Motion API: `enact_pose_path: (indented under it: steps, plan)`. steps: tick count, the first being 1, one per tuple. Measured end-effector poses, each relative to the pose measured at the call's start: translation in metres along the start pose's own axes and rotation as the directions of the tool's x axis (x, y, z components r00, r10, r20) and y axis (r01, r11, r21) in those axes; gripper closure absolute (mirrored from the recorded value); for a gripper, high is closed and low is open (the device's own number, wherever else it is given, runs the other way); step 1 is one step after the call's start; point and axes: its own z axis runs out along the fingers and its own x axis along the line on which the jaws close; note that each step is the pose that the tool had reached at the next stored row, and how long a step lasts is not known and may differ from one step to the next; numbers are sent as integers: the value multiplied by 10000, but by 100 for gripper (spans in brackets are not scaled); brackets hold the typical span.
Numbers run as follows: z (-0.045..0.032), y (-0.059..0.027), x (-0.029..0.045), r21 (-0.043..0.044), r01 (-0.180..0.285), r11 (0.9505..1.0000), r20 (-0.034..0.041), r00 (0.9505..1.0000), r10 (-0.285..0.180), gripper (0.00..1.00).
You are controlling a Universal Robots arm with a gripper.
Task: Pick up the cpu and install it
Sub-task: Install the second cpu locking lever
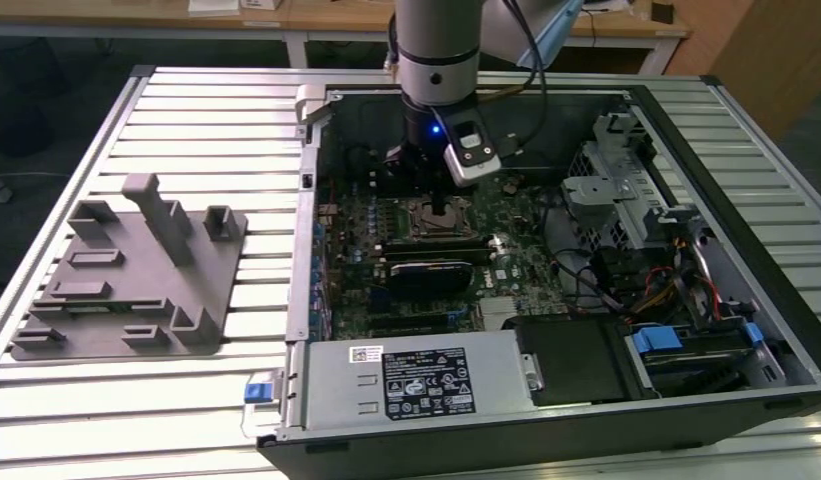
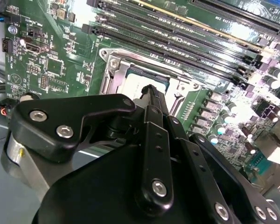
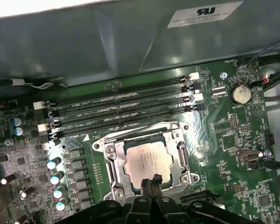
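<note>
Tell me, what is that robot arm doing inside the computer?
The robot arm has reached down into an open computer case lying on a table. Its gripper sits right over the cpu, the silvery square chip. In the first wrist view the cpu already lies inside the metal socket frame on the green motherboard, with the fingertips at its edge.

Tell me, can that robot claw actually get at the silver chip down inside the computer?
Probably yes. The gripper is right above the cpu, which lies in its socket frame on the motherboard, with nothing in between. The case is open.
</note>
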Motion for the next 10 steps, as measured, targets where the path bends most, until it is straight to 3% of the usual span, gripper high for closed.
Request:
enact_pose_path:
  steps: [10]
  plan:
    - [-9,-65,-45,1,0,10000,-7,10000,0,89]
